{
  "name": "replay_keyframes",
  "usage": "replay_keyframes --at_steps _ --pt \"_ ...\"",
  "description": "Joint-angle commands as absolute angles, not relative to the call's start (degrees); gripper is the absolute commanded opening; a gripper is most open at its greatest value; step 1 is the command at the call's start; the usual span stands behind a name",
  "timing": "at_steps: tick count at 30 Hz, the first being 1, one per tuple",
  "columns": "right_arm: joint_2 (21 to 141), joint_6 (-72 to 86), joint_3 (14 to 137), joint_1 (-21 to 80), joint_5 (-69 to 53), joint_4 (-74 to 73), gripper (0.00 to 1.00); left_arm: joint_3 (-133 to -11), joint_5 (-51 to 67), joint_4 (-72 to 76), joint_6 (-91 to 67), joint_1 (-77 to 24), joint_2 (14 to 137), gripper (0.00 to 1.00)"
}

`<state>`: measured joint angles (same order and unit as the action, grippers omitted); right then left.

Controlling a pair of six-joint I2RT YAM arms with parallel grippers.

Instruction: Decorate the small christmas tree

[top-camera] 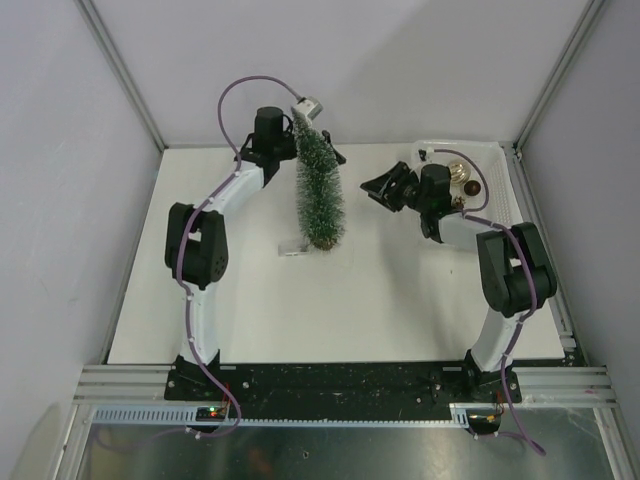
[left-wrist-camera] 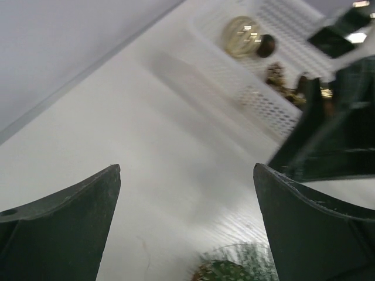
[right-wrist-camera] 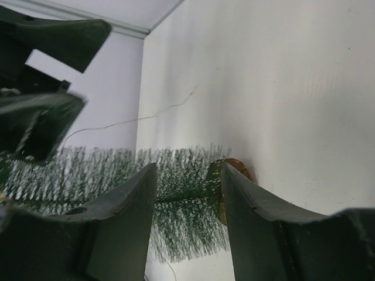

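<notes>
The small christmas tree [top-camera: 320, 195] stands upright mid-table on its wooden disc base [right-wrist-camera: 239, 168]. My left gripper [top-camera: 330, 152] is wide open at the tree's upper part, one finger on each side of it. In the left wrist view nothing sits between the left gripper's [left-wrist-camera: 187, 170] fingers; only the tree's lower bristles and base show low down. My right gripper [top-camera: 380, 188] hangs right of the tree, jaws apart and empty. In the right wrist view the right gripper [right-wrist-camera: 188, 167] faces the tree's [right-wrist-camera: 105, 170] lower bristles from a short distance.
A white mesh basket [top-camera: 500, 160] holding gold ornaments [top-camera: 458, 172] stands at the back right, behind my right arm. The basket [left-wrist-camera: 258, 99] also shows in the left wrist view. A small pale piece [top-camera: 292, 248] lies on the table left of the tree's base.
</notes>
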<state>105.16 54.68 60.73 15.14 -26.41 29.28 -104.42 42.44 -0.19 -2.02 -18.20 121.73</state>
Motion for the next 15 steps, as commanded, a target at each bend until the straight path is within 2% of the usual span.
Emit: replay_keyframes --at_steps 1,9,15 --pt "99.9 52.0 60.6 15.3 -26.7 31.2 0.53 -103.8 27.0 0.4 0.6 -18.2 118.6 1.0" --pt "98.8 51.6 60.5 15.4 -26.5 31.5 0.53 -97.3 27.7 -4.5 6.7 -17.9 113.1 1.0" --pt "97.3 51.4 60.5 14.9 -25.9 31.3 0.53 -87.1 17.3 -7.1 13.5 -17.3 108.8 1.0"
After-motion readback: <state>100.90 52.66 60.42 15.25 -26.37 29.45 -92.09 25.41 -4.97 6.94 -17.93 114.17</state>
